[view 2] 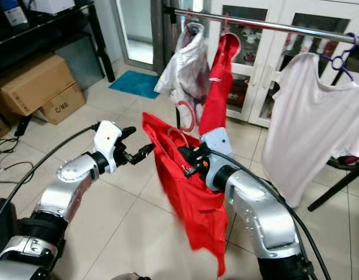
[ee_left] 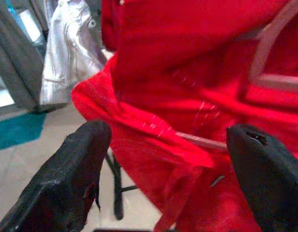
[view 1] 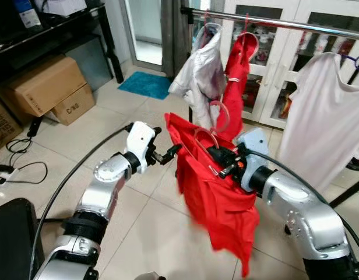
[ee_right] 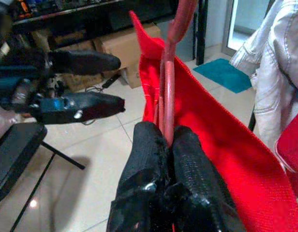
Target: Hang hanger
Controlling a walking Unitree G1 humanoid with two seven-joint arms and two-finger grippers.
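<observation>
Below the clothes rail [view 1: 284, 23], the right gripper [ee_right: 163, 145] pinches a pink hanger [view 1: 206, 140] carrying a red shirt [view 1: 217, 204]; at nine o'clock, the left gripper [view 1: 168, 154] gapes empty, ready to steady it.

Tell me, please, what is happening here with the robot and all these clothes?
The robot is hanging laundry. Its right gripper is shut on a pink hanger that carries a red shirt, held up in front of a clothes rail. The left gripper is open beside the shirt's edge, not holding it. The hanger is not yet on the rail, where a silver jacket, another red garment and a white T-shirt already hang.
</observation>
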